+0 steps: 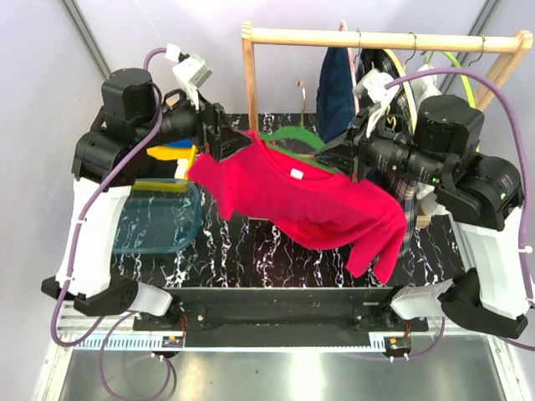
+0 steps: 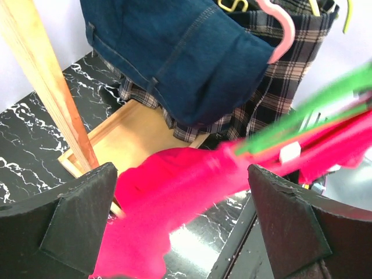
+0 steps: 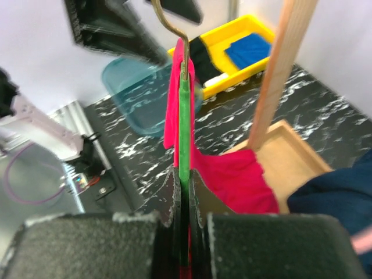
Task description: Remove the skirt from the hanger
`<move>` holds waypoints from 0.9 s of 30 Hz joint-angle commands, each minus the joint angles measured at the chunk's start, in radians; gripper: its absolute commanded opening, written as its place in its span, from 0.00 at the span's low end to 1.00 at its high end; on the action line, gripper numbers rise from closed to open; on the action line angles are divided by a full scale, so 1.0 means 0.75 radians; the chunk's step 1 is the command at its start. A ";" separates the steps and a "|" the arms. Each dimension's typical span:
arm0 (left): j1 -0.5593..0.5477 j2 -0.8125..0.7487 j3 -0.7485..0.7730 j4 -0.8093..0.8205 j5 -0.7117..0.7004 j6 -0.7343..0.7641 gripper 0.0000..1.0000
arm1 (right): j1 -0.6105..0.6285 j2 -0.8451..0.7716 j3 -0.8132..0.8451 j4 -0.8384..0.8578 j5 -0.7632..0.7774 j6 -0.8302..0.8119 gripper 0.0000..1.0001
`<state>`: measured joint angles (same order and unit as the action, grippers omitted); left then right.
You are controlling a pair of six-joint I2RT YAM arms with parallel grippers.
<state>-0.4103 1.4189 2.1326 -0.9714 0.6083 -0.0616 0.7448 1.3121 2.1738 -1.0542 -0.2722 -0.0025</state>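
Left claw is wide open. In the left wrist view both fingers stand far apart, with the red skirt bunched in the gap between them. I cannot tell whether either finger touches the cloth.

Right claw is closed on the green hanger. The flat green bar is pinched between the two pads, and the metal hook points away from the camera. The red skirt hangs on this green hanger, stretched between the two arms above the black marbled bench, one part drooping toward the near edge.

A plaid garment is hanging on the wooden rack at the far right of the bench, partly covered by a denim garment. Neither claw is on it. A pink hanger overlaps its front. A bit of the pale yellow hanger shows at the top edge of the left wrist view; the rest is cut off.

Also noted: a clear blue tub and a yellow bin on the left side of the bench, and a wooden tray under the rack.
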 commanded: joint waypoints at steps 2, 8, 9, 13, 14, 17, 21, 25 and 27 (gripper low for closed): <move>0.017 -0.102 -0.078 0.035 0.152 0.074 0.99 | 0.009 0.030 0.253 0.084 0.209 -0.127 0.00; 0.128 -0.178 -0.137 0.152 0.330 0.117 0.99 | 0.011 0.116 0.425 0.078 0.185 -0.126 0.00; 0.148 -0.200 -0.184 0.198 0.344 0.127 0.99 | 0.011 0.122 0.445 0.076 0.155 -0.105 0.00; 0.324 -0.364 -0.517 0.623 0.473 0.087 0.89 | 0.011 0.138 0.525 0.080 0.115 -0.056 0.00; 0.354 -0.370 -0.609 0.695 0.526 0.017 0.87 | 0.011 0.140 0.552 0.078 0.111 -0.044 0.00; 0.500 -0.364 -0.736 1.034 0.614 -0.232 0.86 | 0.011 0.142 0.595 0.080 0.073 -0.003 0.00; 0.635 -0.319 -0.823 1.564 0.737 -0.619 0.85 | 0.011 0.120 0.581 0.080 0.028 0.093 0.00; 0.631 -0.219 -0.843 2.064 0.846 -1.031 0.85 | 0.011 0.104 0.519 0.099 -0.024 0.138 0.00; 0.621 -0.160 -0.837 2.252 0.886 -1.275 0.85 | 0.011 0.102 0.507 0.121 -0.030 0.144 0.00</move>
<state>0.0662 1.2629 1.5063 0.1764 1.1343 -0.6086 0.7471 1.4071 2.5610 -1.0813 -0.2401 0.0498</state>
